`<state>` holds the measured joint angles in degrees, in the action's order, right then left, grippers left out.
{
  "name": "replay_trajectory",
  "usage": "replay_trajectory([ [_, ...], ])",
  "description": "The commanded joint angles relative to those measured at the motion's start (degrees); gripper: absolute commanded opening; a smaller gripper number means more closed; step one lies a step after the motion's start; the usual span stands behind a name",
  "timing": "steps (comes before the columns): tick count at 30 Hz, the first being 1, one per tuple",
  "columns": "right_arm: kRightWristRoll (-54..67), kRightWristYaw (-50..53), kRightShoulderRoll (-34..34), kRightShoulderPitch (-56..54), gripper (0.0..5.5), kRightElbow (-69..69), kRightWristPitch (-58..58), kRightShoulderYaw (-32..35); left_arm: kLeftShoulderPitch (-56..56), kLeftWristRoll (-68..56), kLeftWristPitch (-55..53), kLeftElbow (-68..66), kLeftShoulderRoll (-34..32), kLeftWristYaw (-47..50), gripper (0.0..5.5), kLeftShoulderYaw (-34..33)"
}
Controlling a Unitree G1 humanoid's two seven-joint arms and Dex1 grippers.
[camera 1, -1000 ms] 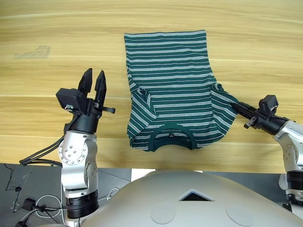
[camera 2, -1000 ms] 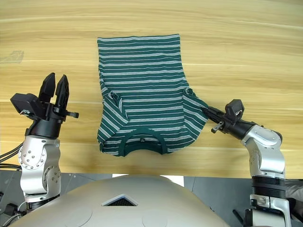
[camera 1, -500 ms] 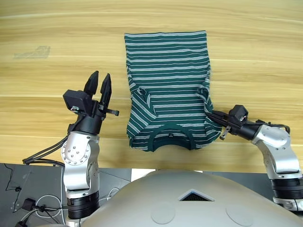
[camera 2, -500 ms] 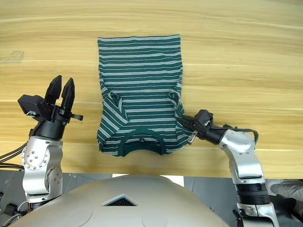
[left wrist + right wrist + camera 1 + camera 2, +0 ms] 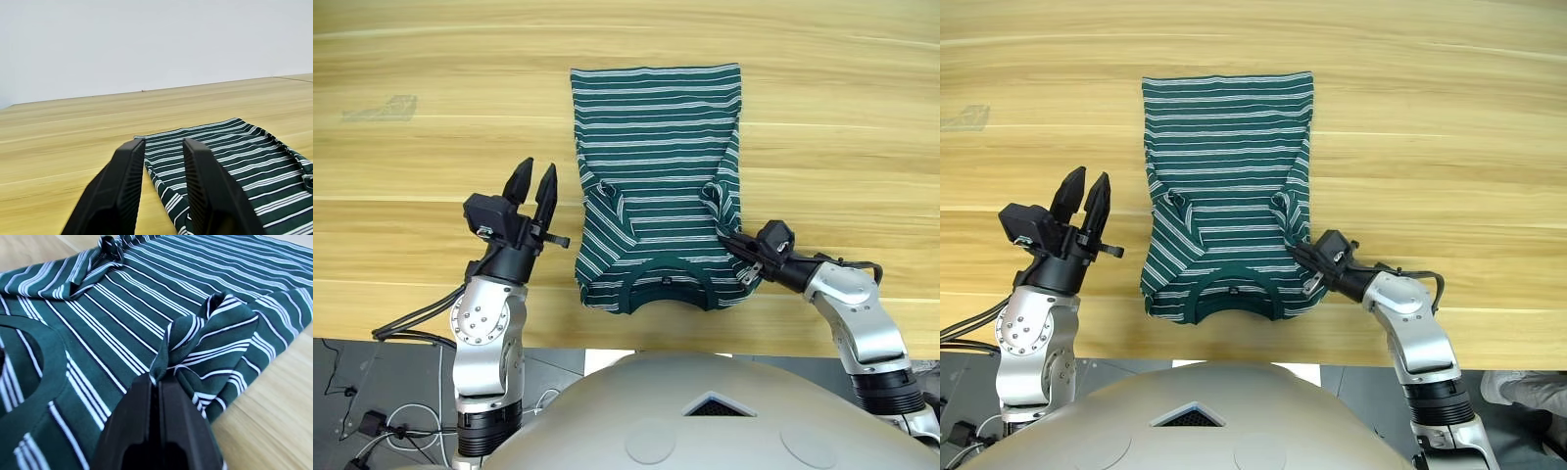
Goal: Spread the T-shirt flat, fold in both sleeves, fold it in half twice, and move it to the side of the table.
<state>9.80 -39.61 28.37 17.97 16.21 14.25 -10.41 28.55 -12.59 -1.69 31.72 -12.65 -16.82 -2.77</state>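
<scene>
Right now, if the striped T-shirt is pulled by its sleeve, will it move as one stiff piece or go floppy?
Probably floppy: the sleeve bunches into soft folds where the right end effector pinches it. Likely light, since the T-shirt lies thin and flat. It may slide easily on the smooth wooden table.

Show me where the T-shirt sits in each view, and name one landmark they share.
Left eye view: T-shirt near centre, between the arms.
Right eye view: T-shirt left of centre, right gripper pinching its sleeve.
Left wrist view: T-shirt just beyond the open left gripper.
Right wrist view: T-shirt close ahead, a fold of it in the right gripper.
Shared landmark: the wooden table.
</scene>
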Motion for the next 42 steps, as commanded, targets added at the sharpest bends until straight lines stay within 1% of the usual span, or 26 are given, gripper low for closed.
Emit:
replay_trajectory([
  [1, 2.5, -0.5, -0.9, -0.7, 0.54, -0.3, 2.0, 0.7, 0.0, 1.0, 0.1, -0.6, -0.3, -0.2, 1.44, 0.8],
  [6, 15.2, -5.1, -1.9, 0.1, 1.39, 5.2, 8.6, 2.6, 0.0, 1.2, 0.5, -1.4, -0.2, -0.3, 1.44, 1.5],
  [8, 14.8, -7.1, -0.4, 1.5, 1.7, 6.1, 7.4, 1.1, 0.3, 1.2, 0.7, -1.5, -0.2, -0.4, 1.44, 1.8],
  [9, 14.3, -7.6, 0.1, 1.9, 1.75, 5.8, 6.8, 0.8, 0.3, 1.2, 0.8, -1.5, -0.2, -0.5, 1.44, 1.8],
  [14, 13.3, -7.0, 0.5, 1.4, 1.75, 3.2, 5.4, 2.6, 0.2, 1.3, 0.7, -1.5, -0.2, -0.4, 1.44, 1.7],
  [16, 13.6, -7.0, 0.7, 0.9, 1.75, 2.5, 4.4, 4.2, 0.0, 1.5, 0.6, -1.6, 0.0, -0.1, 1.44, 1.8],
  [21, 15.8, -8.2, 3.0, -0.3, 1.75, 0.6, 1.7, 13.3, -0.5, 1.3, 0.3, -1.6, -0.3, 0.3, 1.44, 0.5],
  [23, 16.3, -9.7, 4.3, 0.9, 1.75, 0.7, 1.6, 15.1, -0.4, 1.3, 0.3, -1.5, -0.3, 0.3, 1.44, 0.5],
  [27, 15.5, -16.5, 7.8, 5.4, 1.75, 0.3, -1.3, 14.4, -0.2, 1.4, 0.3, -1.5, -0.1, 0.3, 1.44, 0.5],
  [29, 14.9, -17.8, 8.3, 6.1, 1.75, -0.9, -2.2, 14.2, -0.3, 1.3, 0.3, -1.5, -0.2, 0.2, 1.44, 0.4],
  [35, 13.3, -18.9, 9.0, 5.6, 1.75, -4.0, -3.8, 14.0, -0.4, 1.3, 0.1, -1.5, -0.4, 0.1, 1.44, 0.3],
  [39, 9.5, -16.2, 8.8, 2.7, 1.75, -9.1, -6.4, 14.7, -0.7, 1.1, 0.1, -1.5, -0.5, -0.1, 1.44, 0.2],
  [42, 8.3, -16.3, 8.6, 2.4, 1.75, -9.9, -7.3, 13.2, -0.8, 1.2, 0.1, -1.6, -0.5, -0.2, 1.44, 0.2],
])
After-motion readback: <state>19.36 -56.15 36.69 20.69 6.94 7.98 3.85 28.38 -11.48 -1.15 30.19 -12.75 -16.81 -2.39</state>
